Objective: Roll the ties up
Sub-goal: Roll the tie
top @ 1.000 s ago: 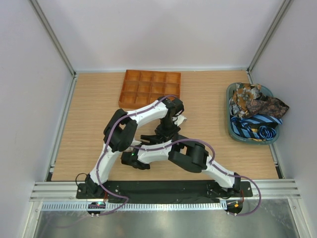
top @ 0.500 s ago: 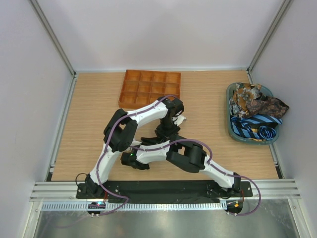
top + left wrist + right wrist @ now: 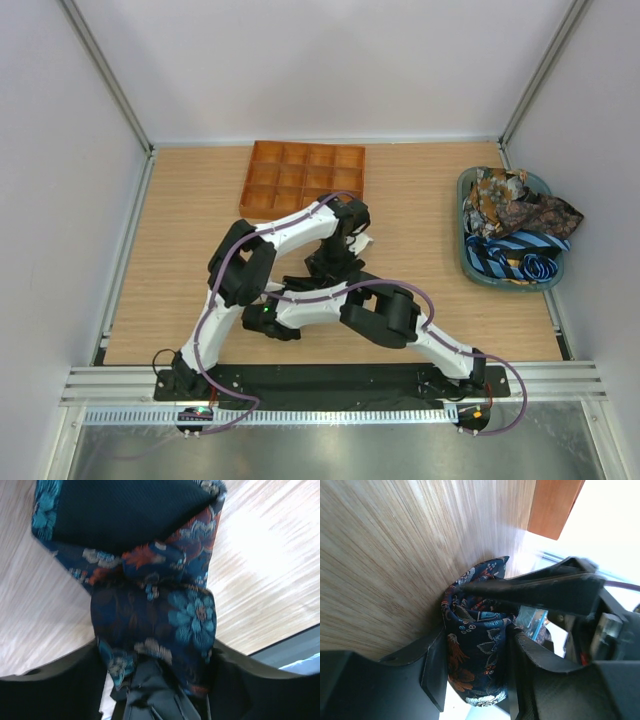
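A dark blue floral tie [image 3: 155, 625] is wound into a roll at the middle of the table. Its loose end with the black lining [image 3: 125, 515] lies flat on the wood beyond the roll. My left gripper [image 3: 155, 655] stands open around the roll, a finger close on each side. My right gripper [image 3: 475, 655] is shut on the same rolled tie [image 3: 477, 640] and pinches it across its width. From above, both wrists [image 3: 330, 265] meet there and hide the roll. More ties [image 3: 515, 205], floral and blue-striped [image 3: 520, 250], lie heaped at the right.
The heaped ties fill a grey-green basket [image 3: 465, 255] by the right wall. An orange gridded tray [image 3: 303, 178] sits at the back, just beyond the two wrists. White walls close in the table on three sides.
My left gripper's jaws have widened around the roll. My right gripper has closed onto the roll. Both wrists have stayed almost in place.
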Available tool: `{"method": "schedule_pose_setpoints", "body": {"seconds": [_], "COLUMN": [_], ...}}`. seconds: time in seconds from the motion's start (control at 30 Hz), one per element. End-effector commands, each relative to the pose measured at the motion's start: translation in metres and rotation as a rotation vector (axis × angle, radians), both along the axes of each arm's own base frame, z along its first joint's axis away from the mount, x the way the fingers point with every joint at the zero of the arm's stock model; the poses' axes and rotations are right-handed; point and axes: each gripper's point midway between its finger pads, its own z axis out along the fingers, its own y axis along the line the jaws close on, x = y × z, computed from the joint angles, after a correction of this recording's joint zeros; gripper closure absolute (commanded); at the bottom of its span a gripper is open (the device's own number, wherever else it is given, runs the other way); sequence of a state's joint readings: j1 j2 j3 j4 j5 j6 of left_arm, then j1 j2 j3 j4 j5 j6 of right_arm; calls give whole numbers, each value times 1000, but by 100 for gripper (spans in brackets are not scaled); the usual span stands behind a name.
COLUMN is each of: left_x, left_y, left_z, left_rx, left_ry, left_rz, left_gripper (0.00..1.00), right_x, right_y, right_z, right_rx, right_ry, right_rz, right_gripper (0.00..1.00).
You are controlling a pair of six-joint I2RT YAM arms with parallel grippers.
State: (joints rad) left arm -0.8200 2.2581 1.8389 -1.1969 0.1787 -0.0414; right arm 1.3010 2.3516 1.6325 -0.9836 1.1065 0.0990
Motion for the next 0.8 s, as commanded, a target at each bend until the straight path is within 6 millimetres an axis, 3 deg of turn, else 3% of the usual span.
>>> {"method": "schedule_pose_setpoints", "body": {"seconds": [0.0, 0.23, 0.37, 0.5, 0.6, 0.7, 0.77], "left_x": [-4, 18, 32, 51, 65, 88, 92], "left_y": [7, -13, -26, -37, -33, -23, -4], "left_z": [42, 52, 66, 93, 111, 144, 162], "left_rx": [-17, -121, -205, -308, -347, -424, -457], "left_ry": [-29, -147, -235, -366, -450, -590, -648], "left_rz": [-25, -39, -57, 0, 63, 162, 218], "left_gripper": [28, 11, 11, 11, 11, 10, 9], "right_x": [-13, -18, -22, -24, -24, -23, -21], "right_y": [8, 10, 12, 17, 20, 18, 12], "right_z": [-20, -24, -21, -17, -12, -5, -9], "right_rx": [114, 155, 217, 294, 371, 471, 553], "right_ry": [125, 161, 184, 193, 203, 212, 233], "right_rz": [-23, -16, -17, -22, -36, -69, -111], "right_gripper": [76, 77, 77, 77, 77, 78, 79]}}
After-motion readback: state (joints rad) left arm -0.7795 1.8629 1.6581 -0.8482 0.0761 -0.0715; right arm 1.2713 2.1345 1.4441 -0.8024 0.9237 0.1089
